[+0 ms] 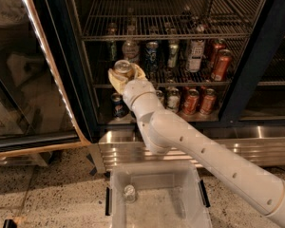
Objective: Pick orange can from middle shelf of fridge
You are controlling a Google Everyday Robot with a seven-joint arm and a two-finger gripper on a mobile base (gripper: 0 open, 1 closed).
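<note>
My gripper [124,75] is at the front left of the middle shelf [199,83] of the fridge [256,56], level with that wire rack. Its tan fingers [115,80] are shut around the orange can [123,67]. Only the can's silver top and a bit of its brownish side show. The can is upright and sits just in front of a clear bottle [131,49]. My white arm [190,141] reaches up to it from the lower right.
The middle shelf also holds a blue can [152,53], a green can [173,53], a white can [194,53] and red-orange cans [221,64]. More cans [191,101] stand on the floor level. The open glass door [33,80] is at left. A clear bin [156,198] sits below.
</note>
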